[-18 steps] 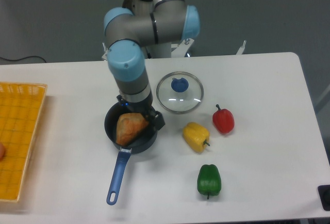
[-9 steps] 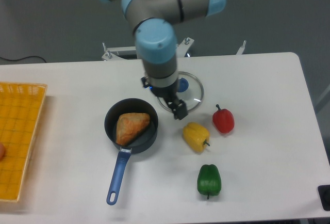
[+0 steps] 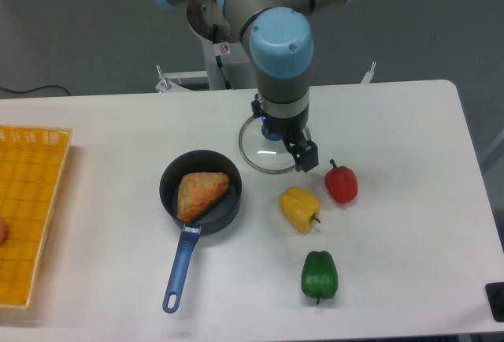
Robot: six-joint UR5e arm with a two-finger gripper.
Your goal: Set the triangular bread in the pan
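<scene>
Triangular bread [image 3: 201, 195] lies inside the pan [image 3: 172, 181], left of centre on the table [image 3: 409, 232]. Placement looks done. Pincer [image 3: 303, 157] over glass lid [image 3: 256, 155], carrying nothing; it is parted. Next you only retreat.

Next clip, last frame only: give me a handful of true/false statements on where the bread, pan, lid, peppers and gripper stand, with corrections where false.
1. The bread lies inside the pan. True.
2. The gripper is holding the bread. False: it is over by the glass lid, apart from the bread, with nothing seen in it.
3. The pan's handle points toward the near table edge. True.
4. The green pepper sits in the yellow basket. False: it is on the table, nearer the camera than the yellow pepper.
5. The red pepper is right of the yellow pepper in the picture. True.
6. The lid covers the pan. False: it lies on the table beside the pan.
</scene>
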